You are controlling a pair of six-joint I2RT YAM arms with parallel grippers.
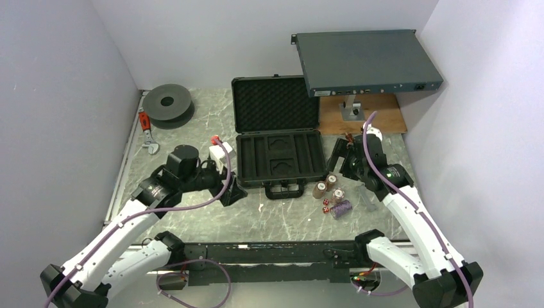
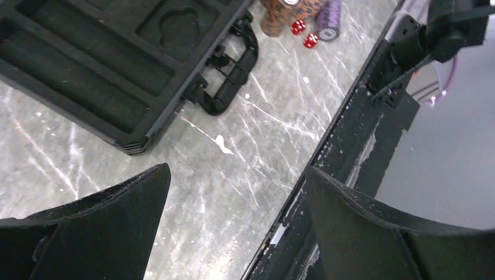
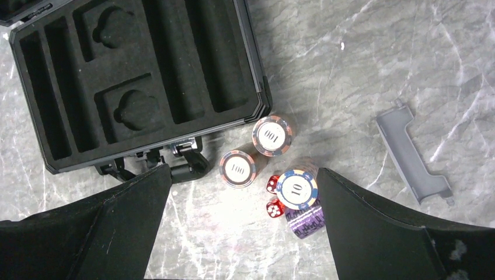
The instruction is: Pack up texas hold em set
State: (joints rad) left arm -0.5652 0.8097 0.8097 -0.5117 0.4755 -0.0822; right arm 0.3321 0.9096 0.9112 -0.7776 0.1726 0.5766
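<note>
1. Nearest each wrist lens are its own black fingers. Spread wide and holding nothing, the left gripper [image 2: 237, 170] hangs over bare tabletop [image 2: 251, 134] by the front rail. The right gripper [image 3: 243, 170] is just as wide and empty, poised above the chips.
2. In the middle of the tabletop the black briefcase [image 1: 280, 158] lies open, with its foam lid [image 1: 276, 104] thrown back toward the far wall. Its handle [image 1: 285, 190] faces the arms. Every slot of the tray looks empty, so packing seems barely begun.
3. Just right of the handle, outside the case, two brown chip stacks [image 3: 237, 168] stand upright. A third stack [image 3: 297, 189], topped by a blue-edged chip, stands beside them. The purple stack [image 3: 304, 220] lies on its side against it.
4. Two red dice [image 3: 272, 184] sit wedged between the stacks, touching or nearly so.
5. What could go wrong:
   - The stacks are crowded, so fingers closing on one may knock a neighbour over and scatter loose chips.
   - A tall stack squeezed off-centre may shear apart when lifted.
   - The purple stack on its side could roll when nudged.
   - The dice are small and tucked in tight, and could be flicked away or dragged along unnoticed.
   - A stack lowered crooked could catch on a slot wall and spill into the tray.
</note>
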